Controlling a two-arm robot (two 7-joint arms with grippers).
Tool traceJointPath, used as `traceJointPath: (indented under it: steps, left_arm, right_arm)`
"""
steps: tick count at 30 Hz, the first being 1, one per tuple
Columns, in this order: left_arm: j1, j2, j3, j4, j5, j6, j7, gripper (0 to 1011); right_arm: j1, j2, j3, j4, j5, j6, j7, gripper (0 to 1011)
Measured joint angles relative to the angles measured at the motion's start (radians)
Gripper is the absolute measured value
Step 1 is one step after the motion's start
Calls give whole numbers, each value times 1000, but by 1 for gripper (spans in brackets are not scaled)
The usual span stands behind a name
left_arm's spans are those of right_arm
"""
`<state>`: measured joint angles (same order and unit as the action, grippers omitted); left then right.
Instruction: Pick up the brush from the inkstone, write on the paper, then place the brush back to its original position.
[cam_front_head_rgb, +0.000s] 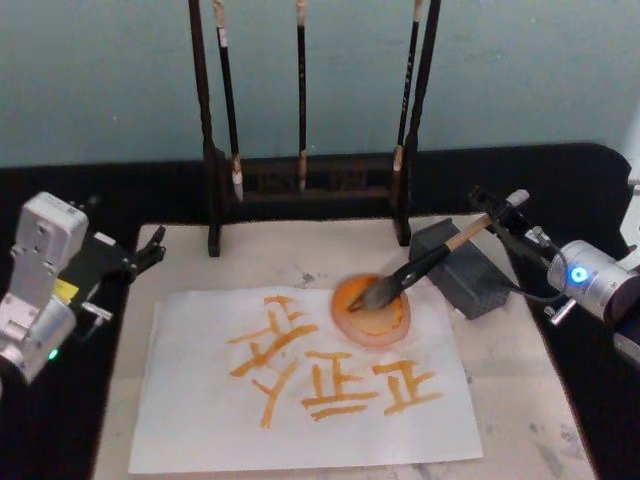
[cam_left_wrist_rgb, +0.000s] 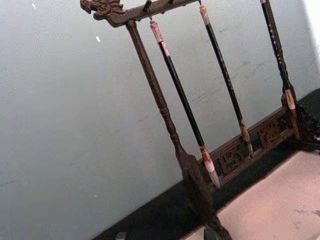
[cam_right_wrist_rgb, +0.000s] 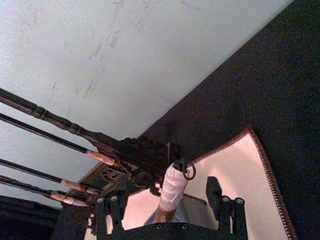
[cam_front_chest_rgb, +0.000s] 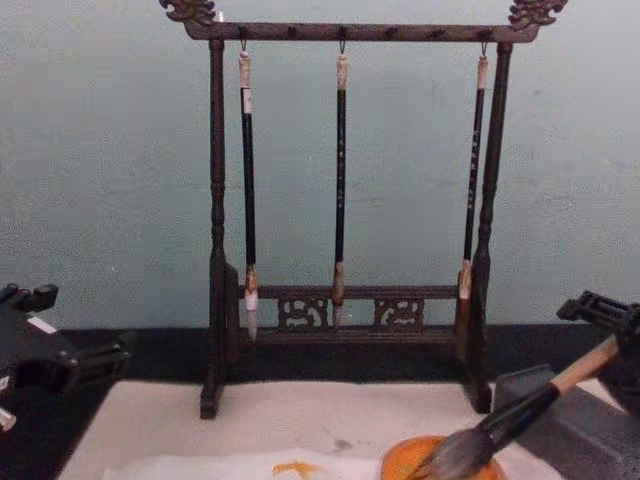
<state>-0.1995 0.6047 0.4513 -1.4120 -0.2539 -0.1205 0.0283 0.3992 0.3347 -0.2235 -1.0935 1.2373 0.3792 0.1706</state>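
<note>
Bristles of the brush (cam_front_head_rgb: 420, 268) are rested in an orange dish (cam_front_head_rgb: 385, 325), which is set on the far right corner of the paper (cam_front_head_rgb: 200, 400). The pale handle is leaned up and to the right across the dark inkstone (cam_front_head_rgb: 470, 288), just right of the dish. The right end effector (cam_front_head_rgb: 495, 212) is placed at the handle's looped end and is spread wide on either side of it, without pinching it. The left end effector (cam_front_head_rgb: 150, 250) is held spread at the left edge of the cream mat (cam_front_head_rgb: 530, 400), well apart from the brush. Orange characters are seen on the paper. A rack (cam_front_head_rgb: 300, 185) of three thin brushes is stood at the far side of the black desk (cam_front_head_rgb: 560, 180).
</note>
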Motion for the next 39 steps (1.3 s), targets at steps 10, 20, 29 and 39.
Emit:
traceJointPath:
  steps: [10, 20, 29, 39]
  left_arm:
    - [0, 0, 0, 0, 0, 0, 0, 1010]
    - [0, 0, 0, 0, 0, 0, 0, 1010]
    - [0, 0, 0, 0, 0, 0, 0, 1010]
    - [0, 0, 0, 0, 0, 0, 0, 1010]
  right_arm:
    - [-1, -1, 2, -2, 0, 0, -1, 745]
    - [-2, -1, 3, -3, -1, 0, -2, 444]
    - [-2, -1, 3, -3, -1, 0, -1, 148]
    - [-2, -1, 3, -3, -2, 0, -1, 0]
